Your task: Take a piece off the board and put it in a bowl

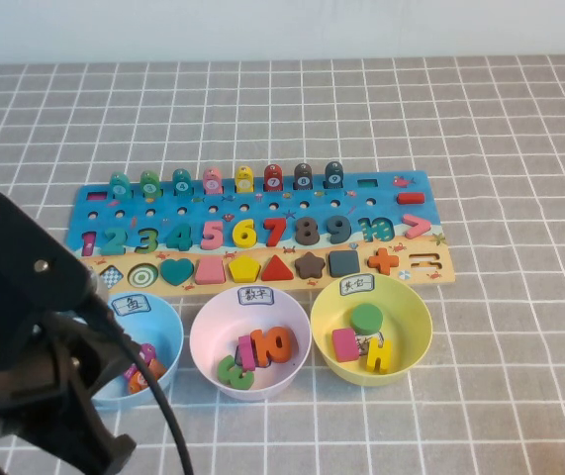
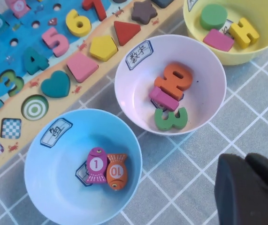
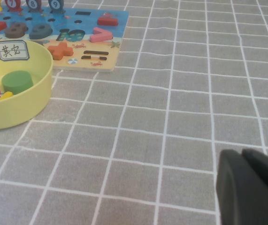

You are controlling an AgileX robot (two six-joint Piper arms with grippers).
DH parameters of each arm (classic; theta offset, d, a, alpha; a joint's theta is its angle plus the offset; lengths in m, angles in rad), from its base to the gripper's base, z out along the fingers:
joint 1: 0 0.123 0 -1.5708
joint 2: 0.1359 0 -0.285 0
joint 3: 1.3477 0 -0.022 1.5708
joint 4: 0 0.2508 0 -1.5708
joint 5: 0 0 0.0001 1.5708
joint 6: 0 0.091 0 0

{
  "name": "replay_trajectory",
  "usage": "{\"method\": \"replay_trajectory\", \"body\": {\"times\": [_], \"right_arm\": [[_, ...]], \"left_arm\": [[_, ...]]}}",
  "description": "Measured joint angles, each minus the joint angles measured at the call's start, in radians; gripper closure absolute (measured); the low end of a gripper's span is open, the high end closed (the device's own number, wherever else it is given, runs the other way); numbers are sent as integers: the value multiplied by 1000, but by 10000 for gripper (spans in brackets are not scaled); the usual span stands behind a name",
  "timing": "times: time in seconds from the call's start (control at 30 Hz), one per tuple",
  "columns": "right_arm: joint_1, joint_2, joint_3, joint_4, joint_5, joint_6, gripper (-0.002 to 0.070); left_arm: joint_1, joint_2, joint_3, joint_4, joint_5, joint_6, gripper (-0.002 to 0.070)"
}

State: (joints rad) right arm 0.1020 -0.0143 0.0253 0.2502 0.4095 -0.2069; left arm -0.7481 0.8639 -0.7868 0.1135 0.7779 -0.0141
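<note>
Left gripper [image 2: 248, 187] near the blue bowl and right gripper [image 3: 251, 187] above bare cloth: both shut and empty; green disc [image 1: 366, 318] already rests in yellow bowl [image 1: 416, 346], off board [image 1: 391, 190]

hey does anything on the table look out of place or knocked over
Nothing stands out. The green disc lies in the yellow bowl, the board sits flat. The left gripper is beside the blue bowl; the right gripper is over bare cloth.

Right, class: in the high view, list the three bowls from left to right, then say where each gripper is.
Blue bowl → pink bowl → yellow bowl, holding the green disc. Left gripper: near the blue bowl. Right gripper: over bare cloth right of the yellow bowl.
</note>
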Motion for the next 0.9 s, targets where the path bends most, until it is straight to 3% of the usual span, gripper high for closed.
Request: {"method": "replay_trajectory", "body": {"times": [0.27,0.6,0.77,0.9], "right_arm": [[0,0,0,0,0,0,694],[0,0,0,0,0,0,694],[0,0,0,0,0,0,694],[0,0,0,0,0,0,694]], "left_arm": [[0,-20,8,6,-66,14,677],[12,-110,132,30,-410,62,677],[133,-305,355,1,-692,64,678],[281,-470,503,-29,-825,48,678]]}}
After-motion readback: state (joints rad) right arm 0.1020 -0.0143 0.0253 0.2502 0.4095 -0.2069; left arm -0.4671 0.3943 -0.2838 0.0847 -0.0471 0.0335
